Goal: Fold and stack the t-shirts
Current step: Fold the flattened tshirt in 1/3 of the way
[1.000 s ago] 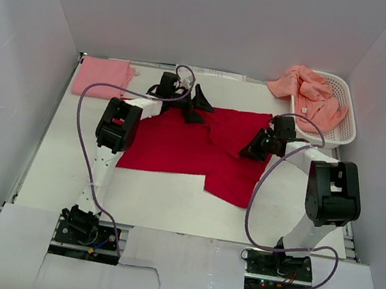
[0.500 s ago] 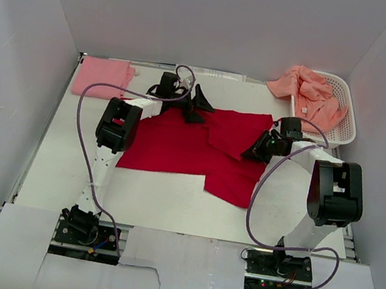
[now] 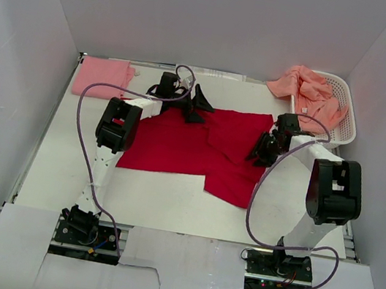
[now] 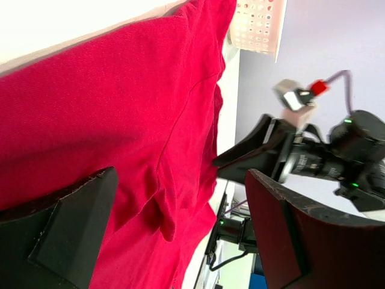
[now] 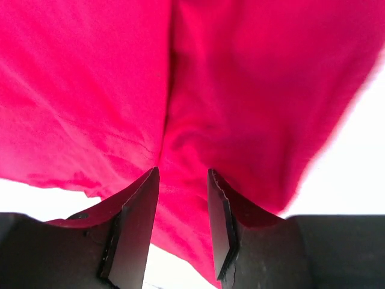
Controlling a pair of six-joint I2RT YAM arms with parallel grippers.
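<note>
A bright red t-shirt [image 3: 185, 147] lies spread across the middle of the table, its right part folded over and rumpled. My left gripper [image 3: 199, 107] hovers at the shirt's far edge, jaws wide apart and empty; its wrist view shows the red cloth [image 4: 120, 90] beyond the left gripper [image 4: 180, 174]. My right gripper [image 3: 259, 154] sits at the shirt's right side. In its wrist view the right gripper [image 5: 183, 171] has its fingers parted over the red cloth [image 5: 240, 78], pinching nothing. A light pink t-shirt [image 3: 102, 77] lies folded at the far left corner.
A white latticed basket [image 3: 349, 119] stands at the far right, with salmon-orange t-shirts [image 3: 309, 90] heaped in it and spilling over its left rim. White walls close in the table on three sides. Purple cables loop from both arms.
My right gripper has opened from shut, letting go of the tip of the red shirt's folded-over part, and shifted slightly right. The left arm has not moved.
</note>
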